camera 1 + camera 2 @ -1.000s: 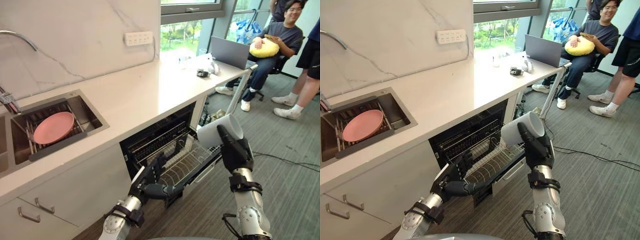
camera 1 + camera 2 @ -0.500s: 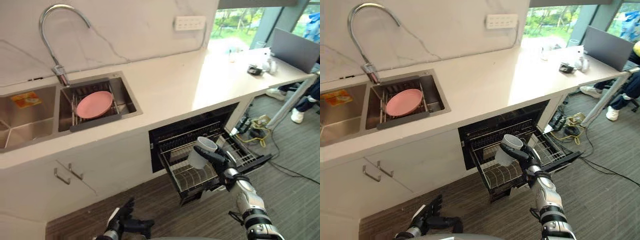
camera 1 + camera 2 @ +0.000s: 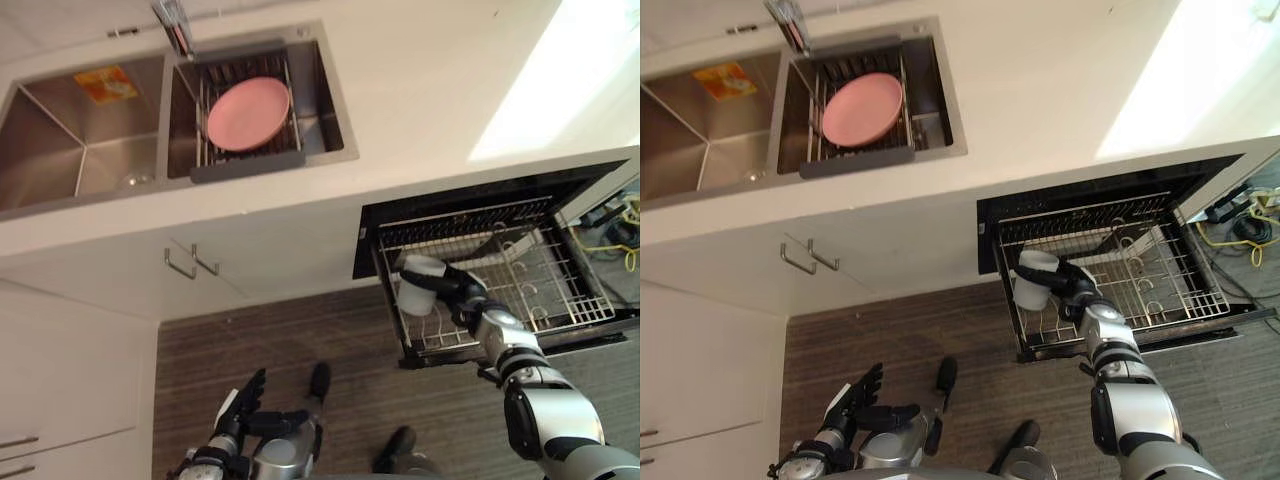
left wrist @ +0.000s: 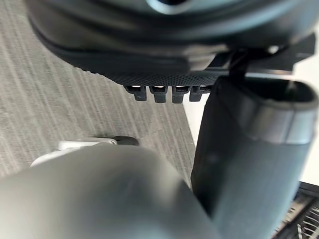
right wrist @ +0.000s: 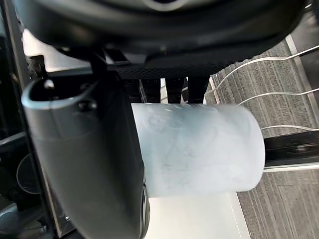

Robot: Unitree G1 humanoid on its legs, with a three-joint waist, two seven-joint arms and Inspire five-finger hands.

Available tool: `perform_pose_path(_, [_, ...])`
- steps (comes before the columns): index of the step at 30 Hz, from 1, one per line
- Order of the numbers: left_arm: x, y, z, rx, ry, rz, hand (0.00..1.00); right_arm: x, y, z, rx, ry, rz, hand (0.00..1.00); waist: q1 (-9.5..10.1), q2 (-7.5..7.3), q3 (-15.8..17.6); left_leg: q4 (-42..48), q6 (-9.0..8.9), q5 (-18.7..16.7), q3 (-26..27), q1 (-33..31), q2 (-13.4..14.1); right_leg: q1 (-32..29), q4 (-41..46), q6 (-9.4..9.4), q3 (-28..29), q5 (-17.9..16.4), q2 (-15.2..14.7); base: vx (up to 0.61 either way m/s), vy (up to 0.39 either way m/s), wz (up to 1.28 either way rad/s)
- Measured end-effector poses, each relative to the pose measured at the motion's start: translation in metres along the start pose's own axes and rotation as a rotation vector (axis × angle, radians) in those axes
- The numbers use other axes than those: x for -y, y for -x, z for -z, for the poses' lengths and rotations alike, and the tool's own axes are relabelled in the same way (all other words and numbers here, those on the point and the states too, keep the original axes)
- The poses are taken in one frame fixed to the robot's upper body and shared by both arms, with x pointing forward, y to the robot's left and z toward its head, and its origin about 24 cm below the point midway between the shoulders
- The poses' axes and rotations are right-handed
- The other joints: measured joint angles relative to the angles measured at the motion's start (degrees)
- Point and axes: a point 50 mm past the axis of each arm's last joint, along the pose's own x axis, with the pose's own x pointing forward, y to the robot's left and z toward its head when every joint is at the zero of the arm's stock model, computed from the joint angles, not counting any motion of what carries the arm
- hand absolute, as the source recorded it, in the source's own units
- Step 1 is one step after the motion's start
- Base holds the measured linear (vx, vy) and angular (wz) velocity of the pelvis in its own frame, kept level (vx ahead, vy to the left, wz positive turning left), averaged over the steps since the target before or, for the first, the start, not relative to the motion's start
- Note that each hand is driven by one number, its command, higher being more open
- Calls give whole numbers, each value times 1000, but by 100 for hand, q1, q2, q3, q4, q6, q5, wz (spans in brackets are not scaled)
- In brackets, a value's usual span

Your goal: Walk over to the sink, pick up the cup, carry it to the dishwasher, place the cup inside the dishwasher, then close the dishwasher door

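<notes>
Two hands: right hand [image 3: 462,293] wrapped round the cup [image 3: 415,291] over the dishwasher rack [image 3: 545,285]; left hand [image 3: 243,406] low, fingers straight.

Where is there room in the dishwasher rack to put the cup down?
The wire rack shows no dishes to the right of the right hand, up to its right rim. The left end is crowded: the hand is curled round the cup there.
</notes>
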Motion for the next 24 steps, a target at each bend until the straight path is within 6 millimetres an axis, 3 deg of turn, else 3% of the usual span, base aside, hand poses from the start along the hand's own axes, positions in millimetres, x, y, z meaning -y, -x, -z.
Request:
perform_pose_path(4, [-1, -5, -8, 24, 21, -3, 100, 1, -3, -25, 45, 42, 15, 0, 31, 46, 281, 0, 2, 37, -53, -125, -8, -129, 70, -18, -32, -14, -15, -13, 11, 6])
perform_pose_path(10, [-1, -11, -14, 31, 34, 0, 100, 2, -5, -30, 28, 69, 45, 0, 130, 66, 386, -5, -9, 44, -82, -225, 35, -318, 346, -82, -24, -164, -42, -7, -3, 3])
perform_pose_path(11, [-1, -12, -15, 33, 33, 0, 100, 3, -5, -30, 22, 72, 48, 100, 142, 66, 387, -10, -12, 47, -85, -245, 44, -345, 375, -90, -25, -177, -41, 0, 0, 0])
perform_pose_path(24, [-2, -13, -13, 13, 44, -19, 100, 0, -7, -41, 13, 131, 78, 100, 181, 64, 391, -25, -83, 71, -74, -259, 144, -474, 628, -140, 24, -316, -23, -23, -1, -1])
